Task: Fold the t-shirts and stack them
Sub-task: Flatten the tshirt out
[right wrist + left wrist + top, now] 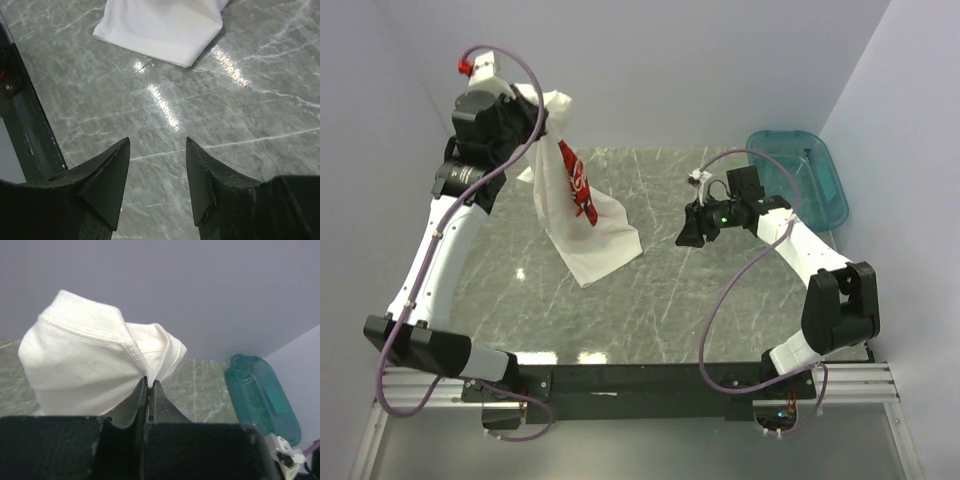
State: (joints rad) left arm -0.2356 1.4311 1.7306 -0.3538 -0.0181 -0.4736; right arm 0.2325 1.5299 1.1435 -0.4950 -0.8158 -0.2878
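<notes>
t-shirt (582, 235) edge btwn l jaws, far from r jaws

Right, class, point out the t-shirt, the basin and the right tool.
t-shirt (595, 245), top view, white lower cloth.
basin (820, 170), top view, bare inside.
right tool (157, 142), right wrist view, midway between its open tips.

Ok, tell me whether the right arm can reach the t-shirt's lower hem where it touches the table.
Probably yes. The right end effector is open and empty, the t-shirt hem lies on the table ahead of it, and only bare marble lies between. The left end effector pinches the top.
</notes>
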